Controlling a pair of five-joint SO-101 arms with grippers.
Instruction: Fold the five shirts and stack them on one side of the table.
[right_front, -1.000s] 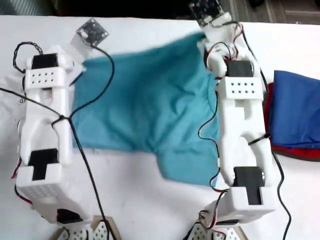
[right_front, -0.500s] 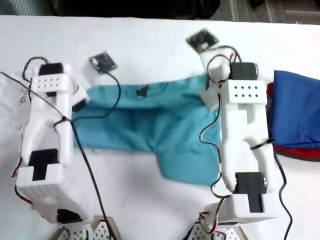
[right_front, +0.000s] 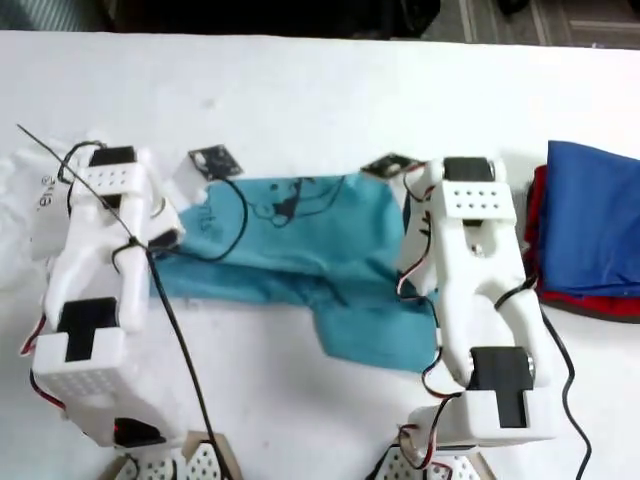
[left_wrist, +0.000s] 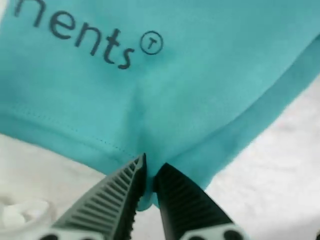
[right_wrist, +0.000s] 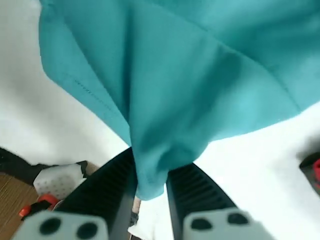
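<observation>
High view. Item 1: teal shirt, centre of frame, lying crosswise on the bench between the two arms. Upper band doubled over with dark print facing up; one flap jutting toward lower centre-right.

Item 2: black cable, looping across the left part of the teal shirt and covering some of the print.

Item 3: blue shirt, folded, at right edge of frame, resting on a red garment with only its rim visible. Well apart from the teal shirt, with the right arm between.

Item 4: white crumpled item, left edge of frame, beside the left arm; kind not discernible.

Surface: white, matte.

Room: dark strip along top of frame; tiled floor at upper right.

Left wrist view. Left tool: ribbed jaws closed on the hemmed edge of the teal shirt, a pinch of cloth between the tips; print at upper left.

Right wrist view. Right tool: jaws clamped on a bunched fold of the teal shirt, cloth hanging out past the tips.
</observation>
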